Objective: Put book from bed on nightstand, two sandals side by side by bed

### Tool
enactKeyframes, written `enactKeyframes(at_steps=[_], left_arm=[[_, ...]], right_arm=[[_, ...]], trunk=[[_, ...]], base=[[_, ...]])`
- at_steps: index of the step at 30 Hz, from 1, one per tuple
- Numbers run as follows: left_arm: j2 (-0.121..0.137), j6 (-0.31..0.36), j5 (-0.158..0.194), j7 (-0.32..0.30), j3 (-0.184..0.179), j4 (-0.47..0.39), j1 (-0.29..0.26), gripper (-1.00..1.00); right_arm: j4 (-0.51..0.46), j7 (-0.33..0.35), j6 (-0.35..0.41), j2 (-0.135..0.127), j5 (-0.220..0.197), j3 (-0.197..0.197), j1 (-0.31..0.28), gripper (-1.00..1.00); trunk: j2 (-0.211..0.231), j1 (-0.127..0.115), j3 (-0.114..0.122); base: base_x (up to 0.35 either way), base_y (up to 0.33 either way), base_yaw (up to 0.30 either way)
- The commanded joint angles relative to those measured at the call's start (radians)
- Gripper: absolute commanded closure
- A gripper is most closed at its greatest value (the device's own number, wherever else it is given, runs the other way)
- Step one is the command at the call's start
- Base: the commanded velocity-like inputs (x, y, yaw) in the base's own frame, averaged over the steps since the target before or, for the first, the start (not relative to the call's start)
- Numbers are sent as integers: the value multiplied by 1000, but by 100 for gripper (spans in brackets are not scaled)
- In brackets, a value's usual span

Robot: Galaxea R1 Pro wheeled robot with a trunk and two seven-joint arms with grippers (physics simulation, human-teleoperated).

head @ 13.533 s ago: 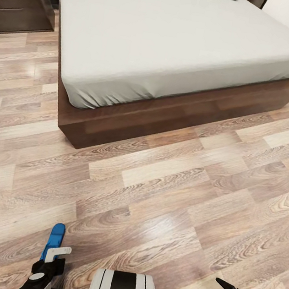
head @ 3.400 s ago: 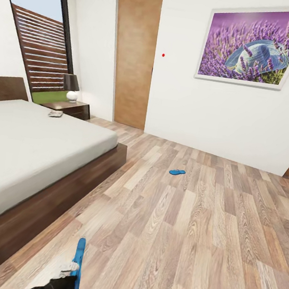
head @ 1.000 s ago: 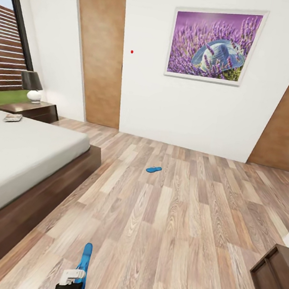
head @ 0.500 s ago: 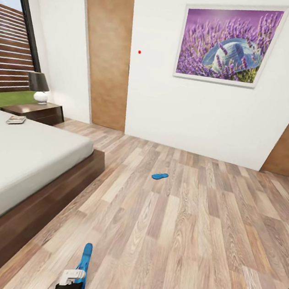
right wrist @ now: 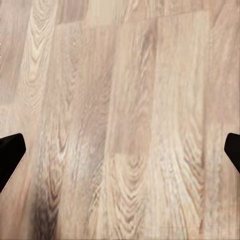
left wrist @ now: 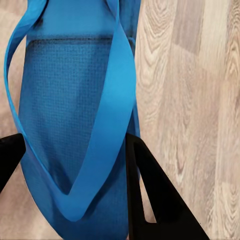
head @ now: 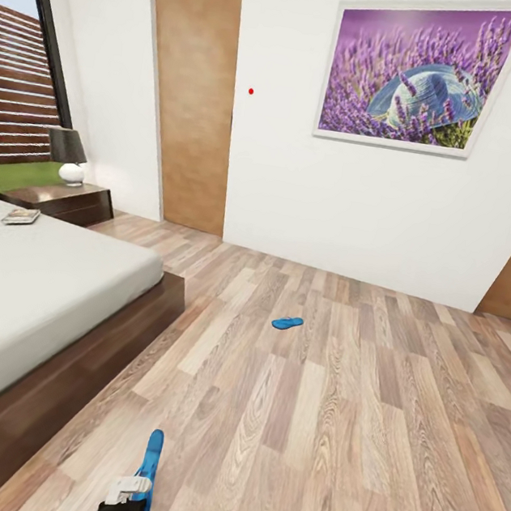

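- Blue sandal (left wrist: 75,110) number one sits pinched between the two black fingers of the left gripper (left wrist: 75,165). In the head view the same sandal sticks up near the bottom edge, low over the floor.
- Black fingertips (right wrist: 11,155) of the right gripper (right wrist: 120,152) sit far apart, spread wide, with nothing between them but wood planks.
- The wood floor (head: 344,432) is light brown and lies under both grippers.
- The second sandal (head: 287,322) lies flat on the floor farther off, in the middle of the room. It is well apart from the bed and is not in place yet.
- The bed (head: 28,295) is on the left, with a grey mattress and a dark wood frame.
- The book (head: 20,216) lies on the far left part of the mattress, so that job is not done.
- The nightstand (head: 63,201) stands just past the bed on the far left, with a lamp (head: 70,156) on top.
- The far wall has a wooden door (head: 194,91) and a purple picture (head: 421,76).
- So one sandal is picked up and looks ready to be set down beside the bed. It seems the other sandal must be fetched next, and then the book moved.
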Motion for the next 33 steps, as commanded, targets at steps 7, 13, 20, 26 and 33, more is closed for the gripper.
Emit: enactKeyframes(at_steps=[7, 13, 20, 26, 33], left_arm=[[1, -4, 6, 1, -5, 1, 0, 100], [1, -4, 6, 0, -5, 1, 0, 100], [2, -3, 7, 0, -5, 1, 0, 100], [2, -2, 7, 0, -5, 1, -1, 100], [2, -2, 7, 1, -4, 1, -1, 100]], right_arm=[[2, 5, -2, 0, -8, -2, -1, -100], [2, 5, -2, 0, -8, -2, -1, -100], [2, 4, -2, 0, -8, -2, -1, -100], [2, 3, -2, 0, -8, -3, -1, -100], [2, 3, -2, 0, -8, -3, -1, -100]], trunk=[[0, 0, -1], [0, 0, -1], [0, 0, -1], [0, 0, -1], [0, 0, -1]], base=[[296, 0, 0], [296, 0, 0], [302, 17, 0], [310, 96, 0], [322, 33, 0]])
